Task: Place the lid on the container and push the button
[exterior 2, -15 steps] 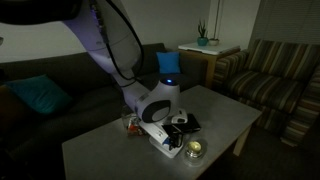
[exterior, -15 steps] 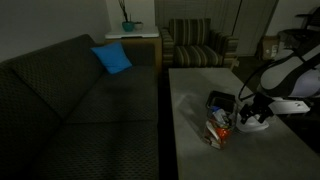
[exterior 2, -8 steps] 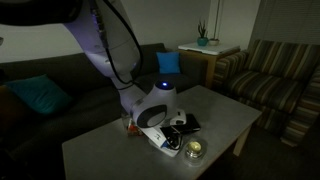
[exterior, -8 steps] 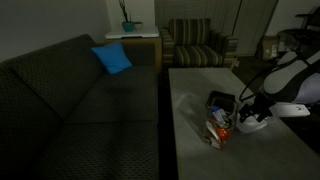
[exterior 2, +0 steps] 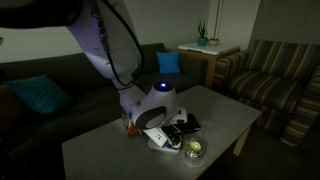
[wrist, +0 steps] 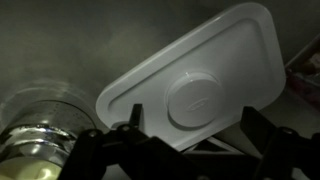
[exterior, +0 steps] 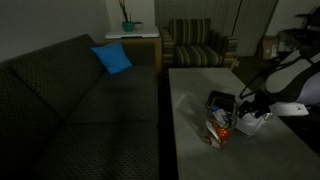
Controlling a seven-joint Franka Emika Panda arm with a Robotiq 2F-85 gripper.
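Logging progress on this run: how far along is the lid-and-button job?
Done: nothing yet; the lid is off the container, which sits on the table. In hand: the gripper is down at the lid, fingers either side of its round button; it is open, not gripping. Left: carry the lid over, seat it on the container, push the button.
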